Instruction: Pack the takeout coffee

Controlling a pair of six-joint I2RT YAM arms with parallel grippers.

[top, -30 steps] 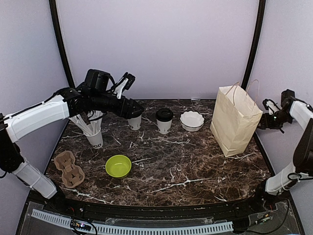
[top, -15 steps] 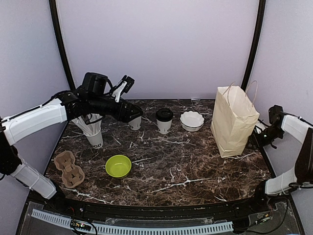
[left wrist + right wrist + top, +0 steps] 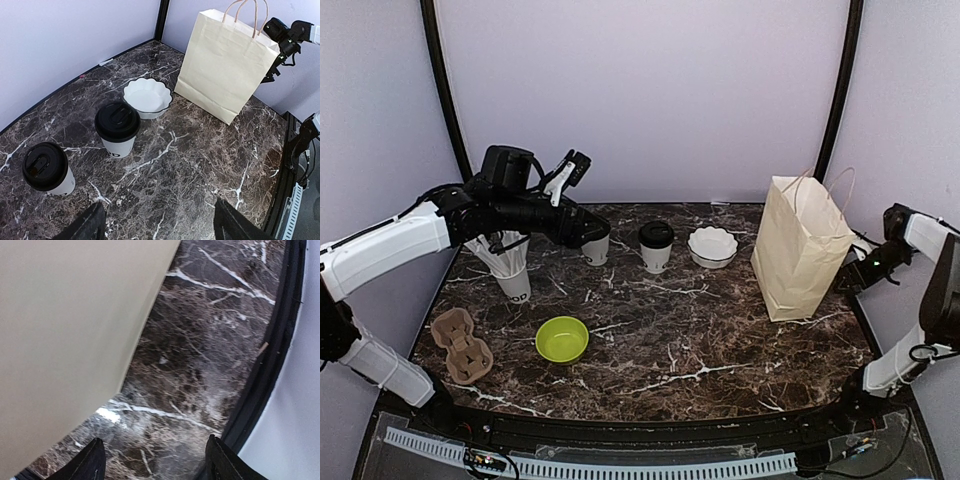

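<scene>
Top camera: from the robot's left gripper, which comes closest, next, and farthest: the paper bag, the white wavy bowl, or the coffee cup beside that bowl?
1. Coffee cup, just right of the left gripper.
2. White wavy bowl, farther right.
3. Paper bag, at the far right.

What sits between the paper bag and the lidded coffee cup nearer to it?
A white scalloped bowl stands there, touching neither the cup nor the bag; the top external and left wrist views show it.
</scene>
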